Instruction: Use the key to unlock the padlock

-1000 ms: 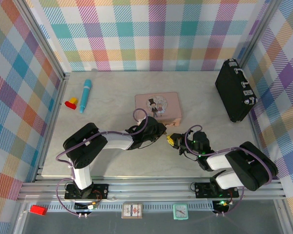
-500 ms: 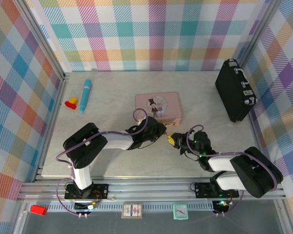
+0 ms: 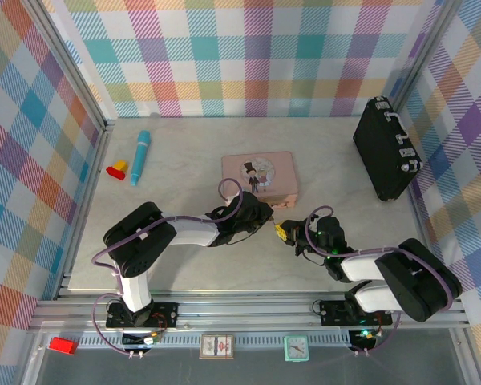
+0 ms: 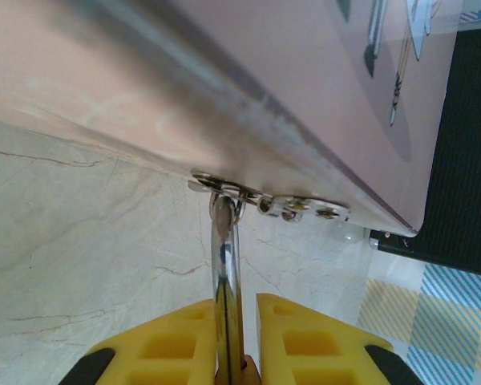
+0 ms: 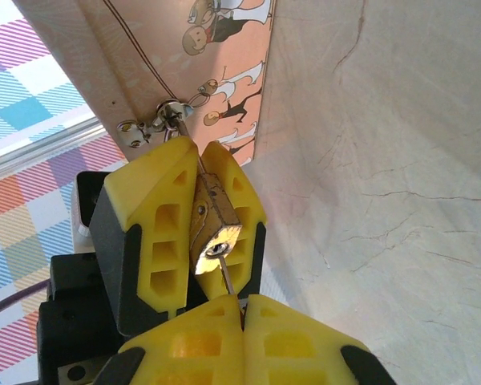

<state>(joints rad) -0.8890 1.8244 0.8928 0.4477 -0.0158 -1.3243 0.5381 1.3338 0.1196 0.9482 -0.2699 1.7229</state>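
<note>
Key [image 5: 227, 281] sits tip-in at keyhole of padlock [image 5: 211, 228]; we judge insertion step in hand. Left pincer [image 4: 239, 309] clamps padlock, which hangs on hasp [image 5: 156, 122] of pink tin [image 3: 260, 175]. Right pincer [image 5: 242, 309] is closed on key shaft.

Next move, we reckon: steady twist of key, padlock held firm (depth of key unclear).

Surface [image 3: 184, 160] is pale marble. Blue tube [image 3: 139, 156] and blocks [image 3: 116, 169] lie far left, black case [image 3: 385, 152] far right. Plaid walls surround it.

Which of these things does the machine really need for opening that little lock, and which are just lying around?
In the job: padlock, held by the left pincer; key, in the right pincer; pink tin, whose hasp the padlock hangs on.
Lying about: blue tube; yellow and red blocks; black case.
</note>
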